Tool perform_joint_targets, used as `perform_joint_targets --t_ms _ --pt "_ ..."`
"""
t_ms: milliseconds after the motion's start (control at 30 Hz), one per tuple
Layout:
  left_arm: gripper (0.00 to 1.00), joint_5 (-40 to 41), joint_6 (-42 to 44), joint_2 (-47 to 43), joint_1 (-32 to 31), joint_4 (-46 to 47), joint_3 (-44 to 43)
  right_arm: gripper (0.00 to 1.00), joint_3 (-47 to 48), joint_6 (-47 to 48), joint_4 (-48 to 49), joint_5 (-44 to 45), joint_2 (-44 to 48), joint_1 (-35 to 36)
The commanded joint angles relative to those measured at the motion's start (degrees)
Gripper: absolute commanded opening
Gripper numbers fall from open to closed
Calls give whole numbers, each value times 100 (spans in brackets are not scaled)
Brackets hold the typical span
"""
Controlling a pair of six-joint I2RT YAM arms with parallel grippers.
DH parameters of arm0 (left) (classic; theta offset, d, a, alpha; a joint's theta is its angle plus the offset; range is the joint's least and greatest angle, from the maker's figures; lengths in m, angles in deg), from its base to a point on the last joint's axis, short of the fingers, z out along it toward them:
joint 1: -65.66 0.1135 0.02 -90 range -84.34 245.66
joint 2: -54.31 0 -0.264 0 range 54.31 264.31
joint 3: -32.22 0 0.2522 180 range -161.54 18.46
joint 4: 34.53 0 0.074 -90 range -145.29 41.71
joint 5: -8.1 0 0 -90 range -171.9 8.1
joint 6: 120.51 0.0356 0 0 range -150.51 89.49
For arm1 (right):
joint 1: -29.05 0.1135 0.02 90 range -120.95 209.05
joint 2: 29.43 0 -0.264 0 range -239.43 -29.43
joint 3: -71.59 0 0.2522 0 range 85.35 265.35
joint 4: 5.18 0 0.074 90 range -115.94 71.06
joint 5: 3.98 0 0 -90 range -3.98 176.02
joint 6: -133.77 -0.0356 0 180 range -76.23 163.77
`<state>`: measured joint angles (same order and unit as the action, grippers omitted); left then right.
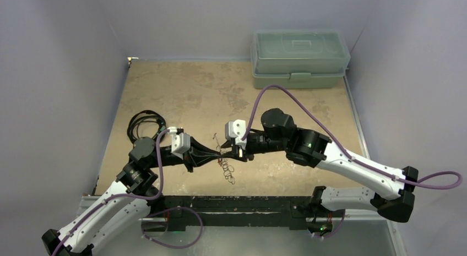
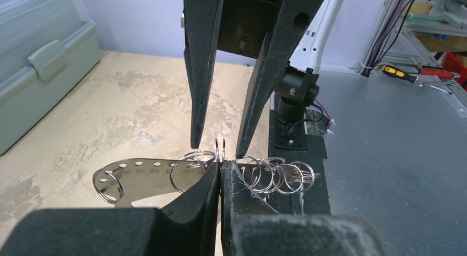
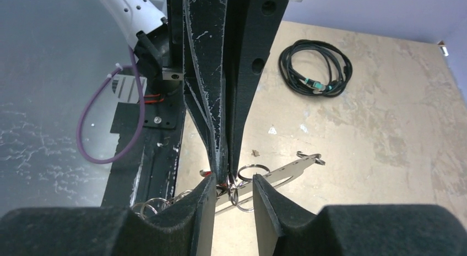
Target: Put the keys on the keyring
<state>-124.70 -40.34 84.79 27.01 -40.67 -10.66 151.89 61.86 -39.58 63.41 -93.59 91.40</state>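
High above the middle of the table, the left gripper [image 2: 220, 170] is pressed together on one wire ring of the keyring [image 2: 272, 176]. The other rings and a flat plate trail to either side. The right gripper [image 2: 218, 147] stands spread, its fingers flanking that pinch and crowding it. A red speck [image 3: 224, 183] there is too small to identify. Farther off lies a coiled black cable [image 1: 144, 124], and a green lidded box [image 1: 300, 58] sits by the far wall.

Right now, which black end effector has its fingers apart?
The right end effector: a gap shows between its fingers, while the left end effector is pinched shut.
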Motion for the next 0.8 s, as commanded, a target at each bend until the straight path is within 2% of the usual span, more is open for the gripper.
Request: perform_joint_targets --t_ms 0,233,367,733,767 --pt "0 35 75 3 -9 171 -146 32 347 132 -152 -232 -88 6" --pt "0 32 73 -7 -15 181 -146 16 394 135 -198 -270 -209 14" --pt "0 30 64 -8 -11 180 -151 0 379 141 -174 -230 -245 14" --pt "0 105 53 -68 -6 208 -147 0 116 62 208 -42 -106 23" --pt "5 139 43 -75 -10 209 -151 0 69 37 275 -49 -68 20"
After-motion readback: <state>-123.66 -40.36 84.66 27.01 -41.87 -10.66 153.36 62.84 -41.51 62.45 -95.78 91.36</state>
